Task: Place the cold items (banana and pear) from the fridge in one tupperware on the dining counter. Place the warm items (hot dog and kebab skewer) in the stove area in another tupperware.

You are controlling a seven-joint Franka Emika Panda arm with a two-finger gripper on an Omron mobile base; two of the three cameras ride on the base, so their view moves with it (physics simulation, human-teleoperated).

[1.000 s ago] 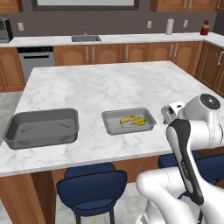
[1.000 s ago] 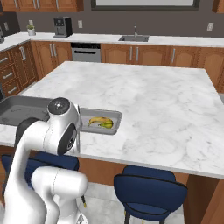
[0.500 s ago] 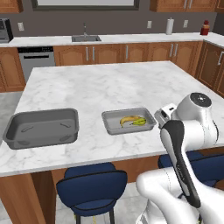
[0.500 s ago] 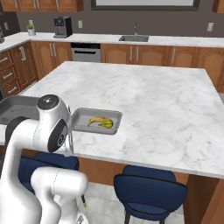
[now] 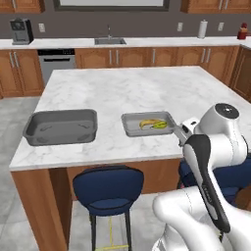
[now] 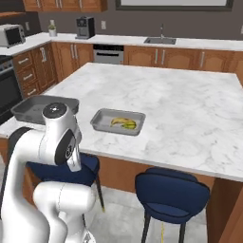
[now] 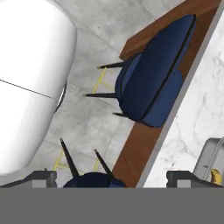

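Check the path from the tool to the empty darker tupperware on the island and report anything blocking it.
Nothing visible blocks it. The tool is open, empty and aimed down past the island's edge over a blue stool. The darker tupperware sits empty on the dining counter, apart from the lighter tupperware holding the banana.

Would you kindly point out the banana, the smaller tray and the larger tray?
banana [image 5: 147, 123], left base view, its middle.
smaller tray [image 5: 128, 125], left base view, bare floor.
larger tray [image 5: 59, 128], left base view, bare floor.
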